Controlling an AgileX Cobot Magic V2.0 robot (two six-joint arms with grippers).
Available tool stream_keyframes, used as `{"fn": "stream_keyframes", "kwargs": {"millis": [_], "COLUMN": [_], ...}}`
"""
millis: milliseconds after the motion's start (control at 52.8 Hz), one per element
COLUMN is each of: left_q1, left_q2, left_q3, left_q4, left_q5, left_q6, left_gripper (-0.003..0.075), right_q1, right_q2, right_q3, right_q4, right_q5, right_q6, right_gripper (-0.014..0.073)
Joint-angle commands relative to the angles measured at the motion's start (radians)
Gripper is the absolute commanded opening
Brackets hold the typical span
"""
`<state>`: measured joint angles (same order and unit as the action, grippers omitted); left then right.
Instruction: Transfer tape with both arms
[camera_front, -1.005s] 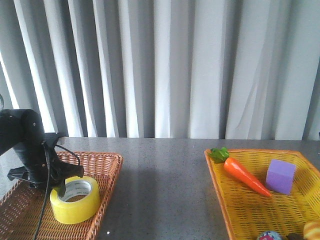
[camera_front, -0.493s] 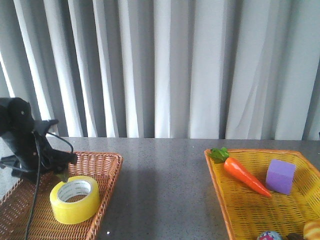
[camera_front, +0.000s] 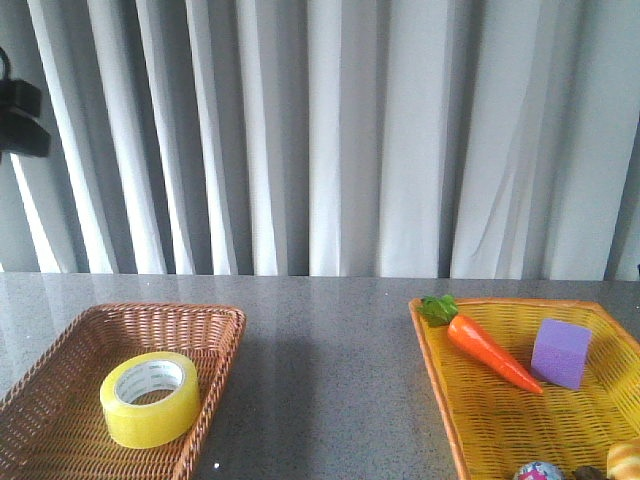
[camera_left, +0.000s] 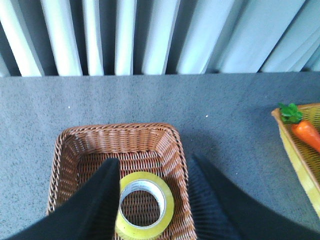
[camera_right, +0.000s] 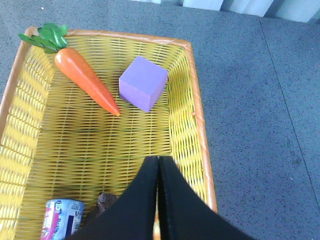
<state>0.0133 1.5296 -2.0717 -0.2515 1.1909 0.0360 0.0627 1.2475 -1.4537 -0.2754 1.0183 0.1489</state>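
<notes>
The tape (camera_front: 150, 398), a yellow roll with a white printed core, lies flat in the brown wicker basket (camera_front: 225, 330) at the front left. In the left wrist view my left gripper (camera_left: 154, 159) is open and empty, high above the tape (camera_left: 168, 201), with one finger (camera_left: 102, 192) overlapping the roll's edge in the picture. Only a dark part of the left arm (camera_front: 20, 115) shows at the front view's upper left. My right gripper (camera_right: 158, 159) is shut and empty, above the yellow basket (camera_right: 197, 115).
The yellow basket (camera_front: 430, 345) at the right holds a toy carrot (camera_front: 490, 352), a purple cube (camera_front: 560, 352), a printed can (camera_right: 62, 220) and a small brown thing (camera_right: 105, 200). Grey tabletop (camera_front: 320, 370) lies between the baskets. Grey curtains hang behind.
The left arm has risen from beside the tape in the brown basket up to the front view's upper left corner. The tape has stayed in place.
</notes>
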Motion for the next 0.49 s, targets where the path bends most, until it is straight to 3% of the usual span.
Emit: {"fn": "stream_keyframes", "kwargs": {"millis": [0,114,474], "left_q1": [0.0,0.0,0.0], "left_q2": [-0.109,-0.169,-0.243], "left_q3": [-0.029,-0.029,-0.029], "left_q4": [-0.021,-0.021,-0.022], "left_q5": [-0.05,-0.032,-0.004], "left_q6": [0.003,0.003,-0.024], "left_gripper": [0.0144,-0.0009,-0.0007], "right_q1": [-0.005,-0.005,-0.005], "right_q2": [-0.027,-0.027,-0.027], "right_q3": [-0.024,-0.024,-0.024], "right_q4": [-0.023,-0.023,-0.023], "right_q5": [-0.052,-0.052,-0.052], "right_q6": [0.0,0.0,0.0], "right_gripper": [-0.0008,-0.0008,-0.0008]}}
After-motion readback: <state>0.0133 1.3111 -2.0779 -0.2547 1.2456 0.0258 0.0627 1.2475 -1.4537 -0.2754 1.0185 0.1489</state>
